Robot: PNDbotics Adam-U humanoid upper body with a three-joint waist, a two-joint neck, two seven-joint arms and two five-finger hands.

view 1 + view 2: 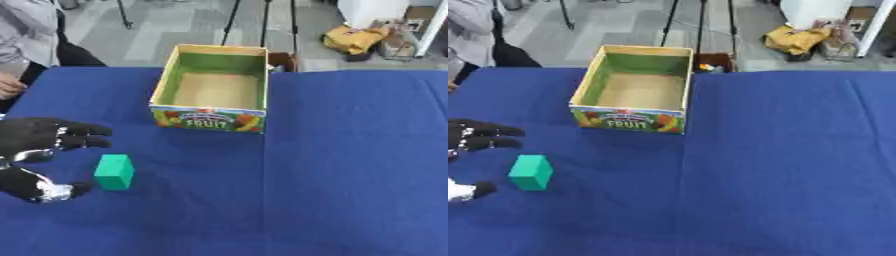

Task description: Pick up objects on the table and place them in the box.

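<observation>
box: nothing inside | green block: on table | left hand: spread, beside block

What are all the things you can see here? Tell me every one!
green block: one, green, on the blue cloth near the left edge, in front of the box and to its left.
fruit box: one, open cardboard, green inside with the word FRUIT on its front, at the far middle of the table; nothing shows inside it.
tablecloth: one, dark blue, covering the table.
yellow bag: one, yellow, on the floor beyond the table, upper right.
left robot hand: one, black with silver, open at the left edge, fingers and thumb just short of the block, not touching it.
</observation>
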